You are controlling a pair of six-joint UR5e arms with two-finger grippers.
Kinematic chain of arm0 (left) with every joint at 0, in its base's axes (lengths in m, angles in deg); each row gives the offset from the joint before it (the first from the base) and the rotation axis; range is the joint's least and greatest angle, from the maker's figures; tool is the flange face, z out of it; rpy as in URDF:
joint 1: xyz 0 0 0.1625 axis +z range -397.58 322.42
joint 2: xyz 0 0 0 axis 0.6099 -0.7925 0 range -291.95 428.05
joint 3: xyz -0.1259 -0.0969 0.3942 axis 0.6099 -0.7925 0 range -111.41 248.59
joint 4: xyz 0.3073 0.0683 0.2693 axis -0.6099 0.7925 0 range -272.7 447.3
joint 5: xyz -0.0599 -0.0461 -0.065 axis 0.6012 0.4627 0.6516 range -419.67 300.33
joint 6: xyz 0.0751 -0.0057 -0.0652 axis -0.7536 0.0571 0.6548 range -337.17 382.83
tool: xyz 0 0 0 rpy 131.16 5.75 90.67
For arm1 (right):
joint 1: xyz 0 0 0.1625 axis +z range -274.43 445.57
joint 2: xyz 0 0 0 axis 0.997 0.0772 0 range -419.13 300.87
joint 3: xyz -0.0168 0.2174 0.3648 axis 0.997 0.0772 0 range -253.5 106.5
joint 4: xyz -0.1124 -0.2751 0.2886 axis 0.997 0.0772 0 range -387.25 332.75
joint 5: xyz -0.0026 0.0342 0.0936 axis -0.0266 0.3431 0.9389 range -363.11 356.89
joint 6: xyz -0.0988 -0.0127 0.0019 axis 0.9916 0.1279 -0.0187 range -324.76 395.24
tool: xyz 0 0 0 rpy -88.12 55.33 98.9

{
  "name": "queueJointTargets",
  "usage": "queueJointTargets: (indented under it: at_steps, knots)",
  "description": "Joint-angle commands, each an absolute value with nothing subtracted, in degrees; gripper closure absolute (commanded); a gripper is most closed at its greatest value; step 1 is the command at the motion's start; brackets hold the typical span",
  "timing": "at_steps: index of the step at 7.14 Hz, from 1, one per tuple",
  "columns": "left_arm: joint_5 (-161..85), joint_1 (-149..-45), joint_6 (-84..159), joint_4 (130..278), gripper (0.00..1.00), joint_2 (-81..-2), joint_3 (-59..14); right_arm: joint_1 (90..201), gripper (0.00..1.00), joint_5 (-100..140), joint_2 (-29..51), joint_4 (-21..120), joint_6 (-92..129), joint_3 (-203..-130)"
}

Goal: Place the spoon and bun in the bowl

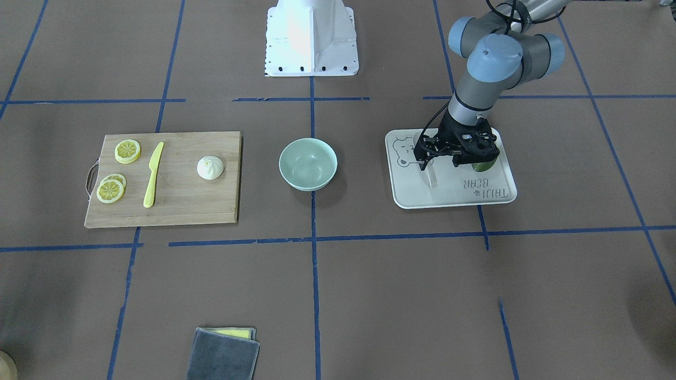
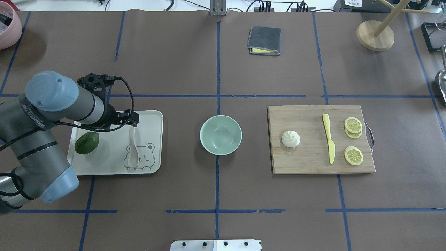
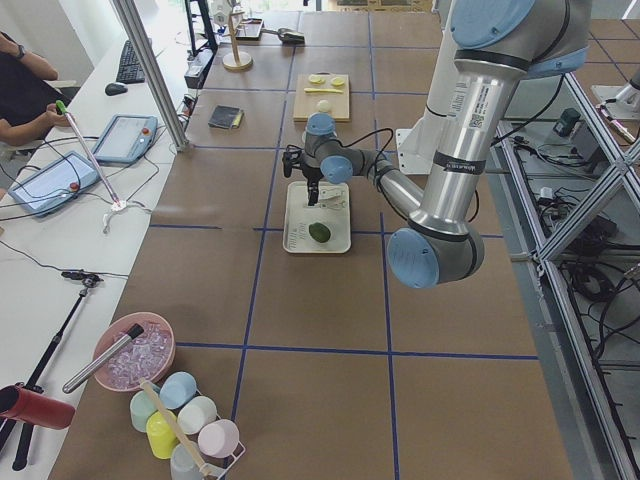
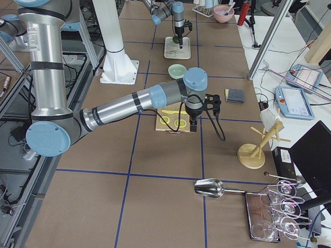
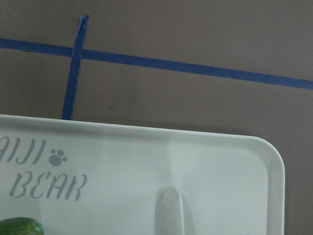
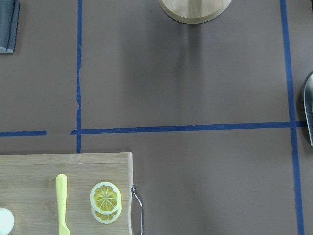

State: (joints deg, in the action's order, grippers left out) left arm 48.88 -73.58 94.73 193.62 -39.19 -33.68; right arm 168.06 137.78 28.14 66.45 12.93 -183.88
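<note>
The off-white spoon [image 2: 132, 153] lies on a cream bear tray [image 2: 150, 122], scoop toward the robot. Its handle also shows in the left wrist view [image 5: 168, 210]. My left gripper [image 2: 133, 122] hangs low over the handle's far end and looks open, its fingers apart beside the handle [image 1: 431, 178]. The mint-green bowl [image 2: 221, 135] stands empty at the table's middle. The white bun [image 2: 291, 138] sits on a wooden cutting board [image 2: 306, 160]. My right gripper [image 4: 192, 126] shows only in the exterior right view, above the board's outer end; it is open.
A dark green avocado [image 2: 86, 143] lies on the tray beside the left arm. A yellow knife [image 2: 329, 139] and lemon slices [image 2: 353, 124] lie on the board. A grey cloth [image 2: 264, 40] and a wooden stand [image 2: 375, 35] sit at the far side.
</note>
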Motion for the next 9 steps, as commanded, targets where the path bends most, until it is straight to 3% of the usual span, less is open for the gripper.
queueJointTargets:
  at_steps: [1,2,5,7,8,9]
  knots:
    - [48.3,-72.6,94.8,193.7,0.21,-39.8,-31.9,165.6,0.0,137.9,25.7,66.5,8.5,-184.9]
    - [48.1,-72.0,94.9,193.7,0.3,-39.8,-31.6,163.7,0.0,137.7,25.1,66.5,5.4,-185.9]
    - [48.1,-71.0,94.9,193.7,0.37,-39.8,-30.9,160.0,0.0,137.1,23.7,66.5,-0.1,-187.7]
    - [48.1,-70.7,95.3,193.7,0.48,-39.8,-30.8,157.9,0.0,136.5,22.6,66.5,-2.4,-188.0]
    - [48.1,-70.7,95.8,193.7,0.61,-39.8,-30.9,157.0,0.0,135.7,21.5,66.5,-2.6,-188.1]
    - [48.1,-70.7,96.4,193.7,0.8,-39.8,-31.0,154.8,0.0,134.3,20.3,66.5,-5.4,-188.1]
